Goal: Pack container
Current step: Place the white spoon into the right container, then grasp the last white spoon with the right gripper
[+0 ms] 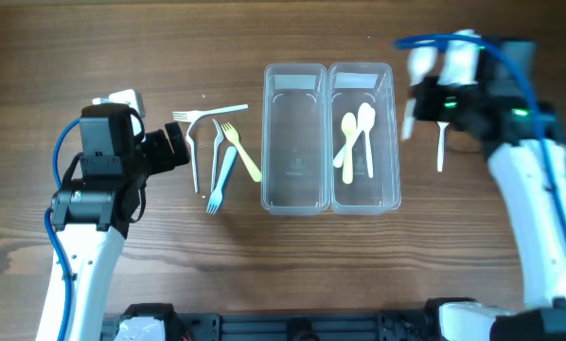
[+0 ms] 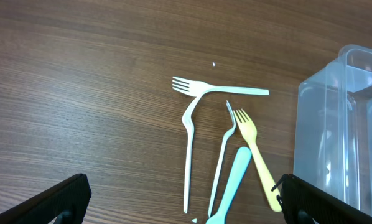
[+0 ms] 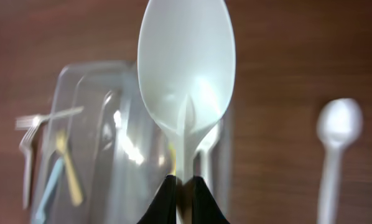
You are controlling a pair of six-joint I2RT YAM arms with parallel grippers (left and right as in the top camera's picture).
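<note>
The right gripper (image 3: 183,199) was clamped on the handle of the white spoon (image 3: 186,68) (light, stiff, probably slippery plastic). The left gripper (image 2: 183,186) stood with its jaws apart, forks (image 2: 188,162) at twelve o'clock.

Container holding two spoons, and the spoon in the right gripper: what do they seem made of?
Container: clear, glossy plastic by the look; the table shows through. Spoon: probably pale plastic, smooth and shiny, with a bright highlight and moulded rib.
</note>
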